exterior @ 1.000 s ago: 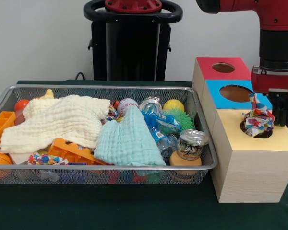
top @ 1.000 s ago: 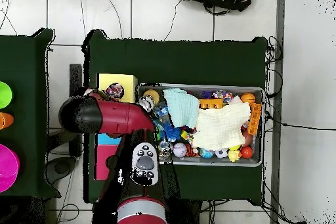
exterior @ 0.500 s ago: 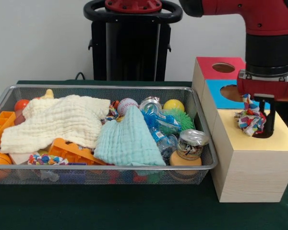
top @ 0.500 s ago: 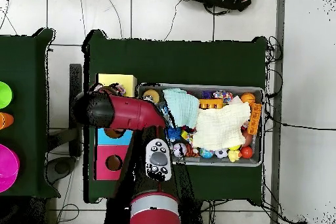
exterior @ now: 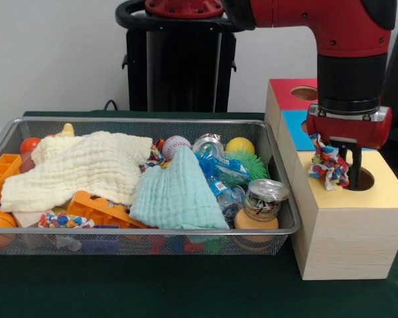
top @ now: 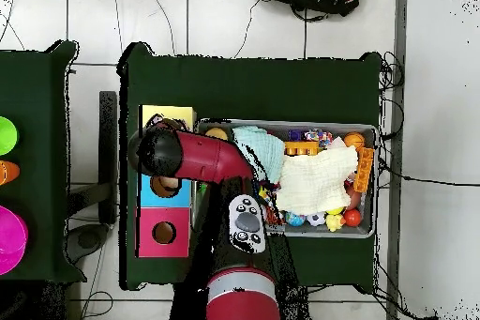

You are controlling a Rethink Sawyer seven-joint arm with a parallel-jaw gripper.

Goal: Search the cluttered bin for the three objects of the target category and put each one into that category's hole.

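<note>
Front view gives you the clearest look: the end effector [exterior: 338,171] hangs over the yellow-topped box [exterior: 348,225], pinching a multicoloured rag toy [exterior: 328,165] between its fingers. You can see the toy dangling just above the box top, beside the round hole [exterior: 362,179] rather than inside it; one dark finger [exterior: 354,167] reaches down at the hole's edge. Behind the yellow box stand a blue-topped box [exterior: 293,123] and, behind that, a red-topped box [exterior: 288,96] whose own hole [exterior: 304,93] is partly hidden by the arm [exterior: 348,59].

Beside the yellow box sits the wire mesh bin [exterior: 136,242] on the dark green surface [exterior: 139,288]. Within the bin, nearest the yellow box, you have a glass jar [exterior: 265,199] resting on an orange lid-like piece, with a crumpled plastic bottle [exterior: 220,179] and a green spiky ball [exterior: 247,162] just beyond it. A pale green cloth [exterior: 178,192] lies mid-bin, and a cream cloth [exterior: 79,165] covers much of the half farthest from the box. A baseball [exterior: 175,144], a yellow ball [exterior: 239,145] and an orange plastic block [exterior: 101,209] show around the cloths, and a second multicoloured knotted toy [exterior: 65,220] lies at the bin's front wall, well apart from the box.

Overhead view shows you the arm's wrist end covering the yellow box, so the toy is hidden there.
</note>
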